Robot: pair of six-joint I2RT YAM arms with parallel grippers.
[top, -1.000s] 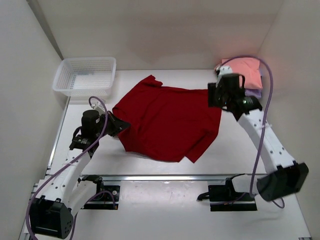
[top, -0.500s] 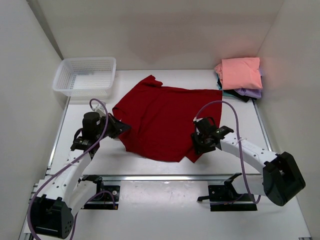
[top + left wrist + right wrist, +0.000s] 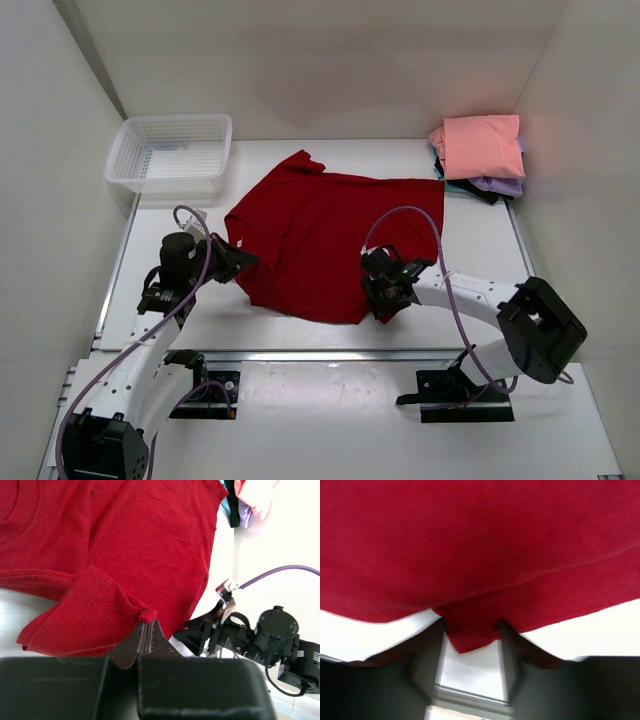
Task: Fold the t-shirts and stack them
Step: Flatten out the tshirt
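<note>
A dark red t-shirt (image 3: 330,235) lies spread across the middle of the table. My left gripper (image 3: 243,262) is shut on a small fold at its left sleeve edge (image 3: 147,615), seen pinched between the closed fingertips of the left gripper (image 3: 147,626). My right gripper (image 3: 378,305) sits at the shirt's near hem. In the right wrist view, the right gripper (image 3: 471,630) stands open, with a corner of the red cloth (image 3: 469,636) hanging between its spread fingers. Folded t-shirts (image 3: 478,150), salmon pink on top, are stacked at the back right.
A white mesh basket (image 3: 170,150) stands at the back left corner. White walls close in the table on the left, back and right. The metal rail with both arm bases (image 3: 330,358) runs along the near edge.
My right arm has swung from the folded stack at the back right down to the red shirt's near hem. The left gripper has kept its hold and barely moved.
</note>
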